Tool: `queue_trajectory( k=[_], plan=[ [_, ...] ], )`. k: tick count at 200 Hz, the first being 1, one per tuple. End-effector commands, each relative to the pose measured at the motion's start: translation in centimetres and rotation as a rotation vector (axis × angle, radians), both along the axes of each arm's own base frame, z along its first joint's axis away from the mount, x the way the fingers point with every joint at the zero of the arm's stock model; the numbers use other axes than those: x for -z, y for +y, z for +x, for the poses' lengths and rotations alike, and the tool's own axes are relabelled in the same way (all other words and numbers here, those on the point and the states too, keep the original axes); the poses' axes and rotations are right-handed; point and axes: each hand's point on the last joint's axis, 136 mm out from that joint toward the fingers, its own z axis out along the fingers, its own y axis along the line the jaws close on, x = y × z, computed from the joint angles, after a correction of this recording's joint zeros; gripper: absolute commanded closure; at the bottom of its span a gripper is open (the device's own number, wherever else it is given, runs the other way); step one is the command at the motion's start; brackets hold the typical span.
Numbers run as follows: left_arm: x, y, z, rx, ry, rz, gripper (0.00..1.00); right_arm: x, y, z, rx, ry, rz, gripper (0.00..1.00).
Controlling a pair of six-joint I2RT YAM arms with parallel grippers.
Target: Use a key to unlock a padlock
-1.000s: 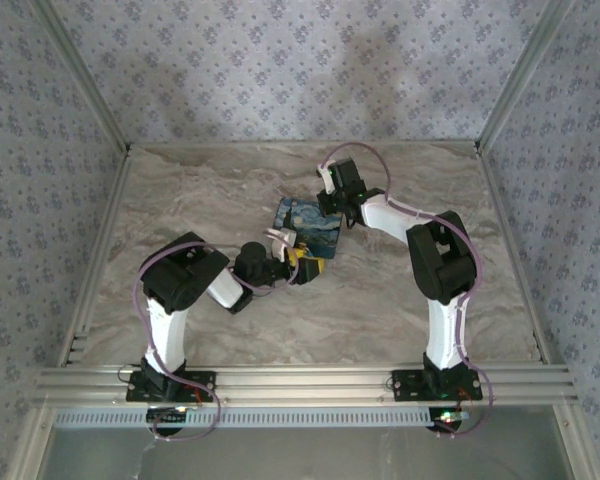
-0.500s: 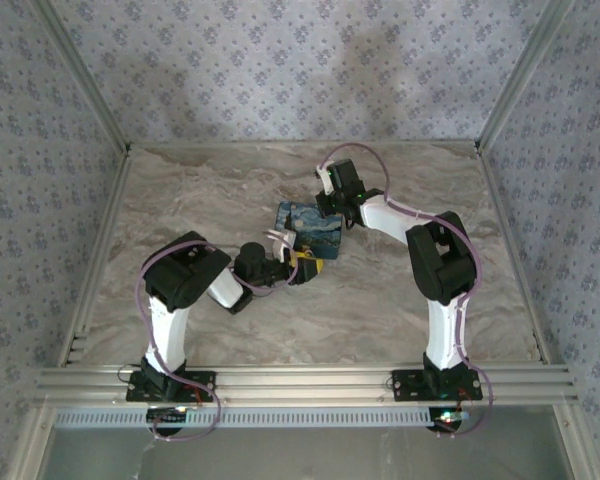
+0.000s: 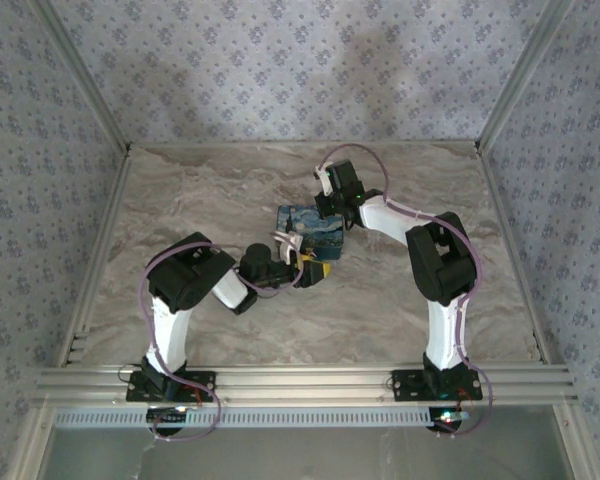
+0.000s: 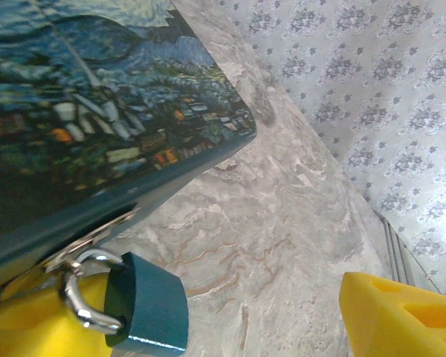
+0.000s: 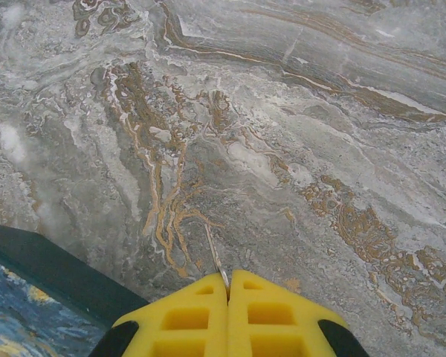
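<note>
Left wrist view: the left gripper [image 4: 223,323] is standing with its jaws spread wide, one yellow finger [image 4: 401,316] showing at the lower right and the other at the lower left, under the near edge of the painted box [image 4: 119,111]. The padlock [image 4: 149,305] is hanging from the silver hasp [image 4: 89,242] at that edge of the box, inside the gap between the two fingers. It is lying just beside the lower-left finger and well apart from the lower-right one, so nothing is clamping it. Its silver shackle [image 4: 74,297] is passing through the hasp and facing the box, while the teal body is pointing away from the hasp, out across the gap toward the opposite finger. Its long axis is running away from the box's near edge, close above the marble table [image 4: 297,223]. The keyhole face is not showing. In the top external view, the left arm is reaching in from the near-left side of the box, and the right arm is reaching over to the box's far-right corner. In the right wrist view, the right gripper [image 5: 227,286] is holding its yellow fingers pressed together just off the dark edge of the box, above bare marble. A thin pale sliver [image 5: 215,260] is sticking out from the seam between the fingertips; whether it is the key cannot be told.
</note>
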Motion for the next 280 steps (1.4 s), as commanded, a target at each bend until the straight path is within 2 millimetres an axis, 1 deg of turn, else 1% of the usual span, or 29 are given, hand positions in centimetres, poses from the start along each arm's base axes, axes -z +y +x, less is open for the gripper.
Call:
queue_trajectory(
  k=[1,20,35,82,97,117,130,174,184,205,213,241,280],
  plan=[
    [0.0,-0.9,0.5,-0.007,-0.002,-0.012,0.23,3.3,0.6,-3.6,-0.063,0.142,-0.043,1.00],
    [0.7,-0.6,1.2,-0.047,0.024,0.011,0.24,3.4,0.5,-3.7,-0.064,0.143,-0.044,1.00],
    [1.6,0.1,1.8,-0.084,0.066,0.033,0.25,3.2,0.5,-3.7,-0.066,0.142,-0.044,1.00],
    [3.7,2.7,2.2,-0.156,0.125,0.088,0.26,2.9,0.5,-3.6,-0.068,0.134,-0.040,1.00],
    [4.2,3.2,2.3,-0.173,0.139,0.106,0.26,3.0,0.5,-3.6,-0.067,0.134,-0.037,1.00],
    [5.1,3.8,2.6,-0.208,0.165,0.158,0.25,2.7,0.6,-3.6,-0.068,0.127,-0.031,1.00],
    [6.0,4.6,2.8,-0.249,0.195,0.208,0.24,2.6,0.7,-3.5,-0.068,0.125,-0.030,1.00],
    [6.5,6.3,2.6,-0.281,0.216,0.236,0.24,2.7,0.7,-3.6,-0.069,0.126,-0.035,1.00],
    [6.6,6.6,2.5,-0.275,0.222,0.232,0.26,2.8,0.6,-3.6,-0.068,0.126,-0.034,1.00],
    [6.7,7.3,2.9,-0.284,0.244,0.222,0.27,2.9,0.7,-3.6,-0.068,0.129,-0.034,1.00],
    [6.7,7.5,3.0,-0.280,0.250,0.217,0.30,2.9,0.6,-3.7,-0.067,0.129,-0.035,1.00],
    [6.6,8.6,3.5,-0.284,0.267,0.216,0.30,2.7,0.7,-3.7,-0.069,0.125,-0.035,1.00],
    [6.6,10.0,3.3,-0.271,0.279,0.241,0.30,2.9,0.6,-3.8,-0.068,0.128,-0.039,1.00]
  ],
)
